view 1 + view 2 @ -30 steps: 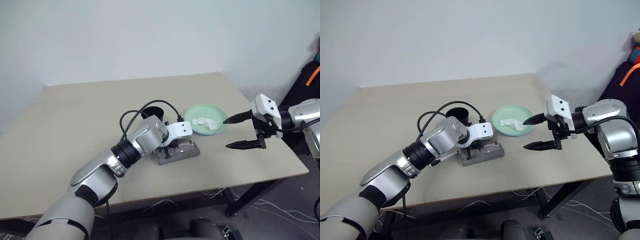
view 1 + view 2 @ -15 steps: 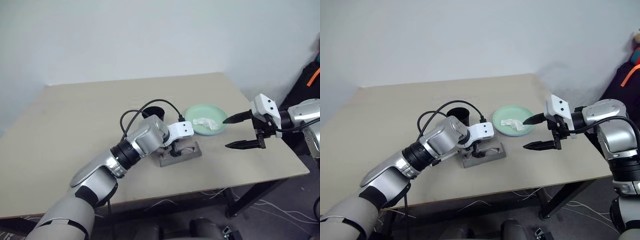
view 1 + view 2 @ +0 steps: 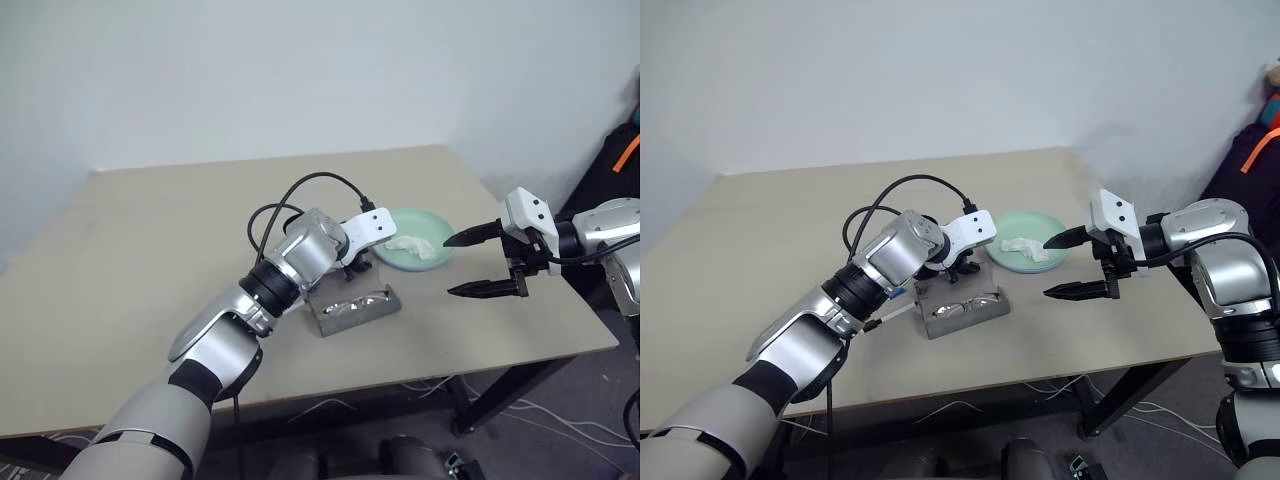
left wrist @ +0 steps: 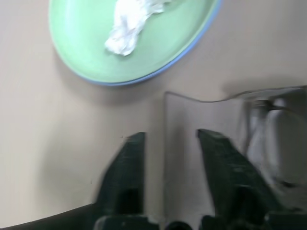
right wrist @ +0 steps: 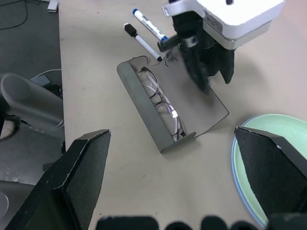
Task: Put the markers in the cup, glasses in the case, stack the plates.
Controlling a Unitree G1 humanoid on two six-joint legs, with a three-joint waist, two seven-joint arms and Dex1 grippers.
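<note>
Left tool (image 3: 958,262) lifted off case (image 3: 962,312), part-open, empty | glasses (image 5: 162,101) inside | right tool (image 3: 1062,265) wide, empty

Glasses (image 5: 160,100) lie inside the open case (image 5: 201,103), just beneath the left gripper (image 5: 204,76). Two markers (image 5: 144,36) sit side by side to the left of that gripper; stacked plates (image 3: 420,262), tissue (image 3: 410,243) on top, lie between both grippers.

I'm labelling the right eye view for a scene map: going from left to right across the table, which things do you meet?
Markers → case with the glasses in it → stacked plates with a tissue on top → right gripper, open above the table.
</note>
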